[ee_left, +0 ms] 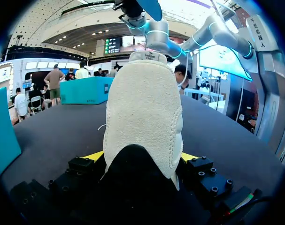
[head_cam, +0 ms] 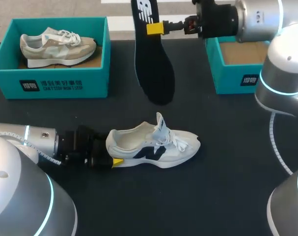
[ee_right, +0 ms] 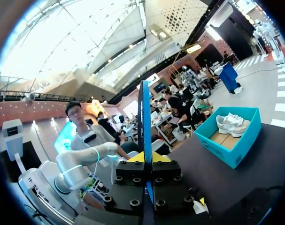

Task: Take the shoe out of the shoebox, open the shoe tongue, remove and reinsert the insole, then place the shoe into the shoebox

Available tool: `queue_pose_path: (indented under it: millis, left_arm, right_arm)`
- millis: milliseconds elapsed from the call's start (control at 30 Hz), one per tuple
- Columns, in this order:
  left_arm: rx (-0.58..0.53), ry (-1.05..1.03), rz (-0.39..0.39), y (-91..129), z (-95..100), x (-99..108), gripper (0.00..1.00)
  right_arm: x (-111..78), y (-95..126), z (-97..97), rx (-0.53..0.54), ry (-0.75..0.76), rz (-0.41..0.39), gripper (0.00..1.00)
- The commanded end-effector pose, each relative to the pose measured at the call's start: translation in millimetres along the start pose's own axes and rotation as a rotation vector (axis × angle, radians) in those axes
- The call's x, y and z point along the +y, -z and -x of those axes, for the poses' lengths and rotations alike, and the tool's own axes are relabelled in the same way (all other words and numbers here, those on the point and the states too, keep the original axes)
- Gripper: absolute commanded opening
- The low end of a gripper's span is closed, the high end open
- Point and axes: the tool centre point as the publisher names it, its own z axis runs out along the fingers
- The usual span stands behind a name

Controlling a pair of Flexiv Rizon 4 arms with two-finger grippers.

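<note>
A white shoe (head_cam: 156, 144) with a dark side logo lies on its sole at mid-table, toe to the right. My left gripper (head_cam: 113, 153) is at its heel. In the left wrist view the heel (ee_left: 144, 108) fills the gap between the yellow fingertips (ee_left: 93, 156), touching both, so the gripper (ee_left: 141, 159) is shut on the shoe. My right gripper (head_cam: 156, 28) is shut on a black insole (head_cam: 153, 64). The insole hangs upright in the air above the table's far middle. It shows edge-on between the right gripper's (ee_right: 146, 157) fingers as a thin dark strip (ee_right: 145, 117).
A teal shoebox (head_cam: 50, 81) at the back left holds a beige shoe (head_cam: 55, 45); it also shows in the right wrist view (ee_right: 231, 140). A second teal box (head_cam: 234, 73) stands at the back right, partly under my right arm. The table is black.
</note>
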Motion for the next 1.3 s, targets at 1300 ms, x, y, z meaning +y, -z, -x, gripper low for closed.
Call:
queue_pose_path:
  millis: [1300]
  left_arm:
    - [-0.002, 0.000, 0.000, -1.1, 0.0, 3.3, 0.00]
  right_arm:
    - [-26.9, 40.4, -94.8, -0.048, -0.163, -0.031, 0.00]
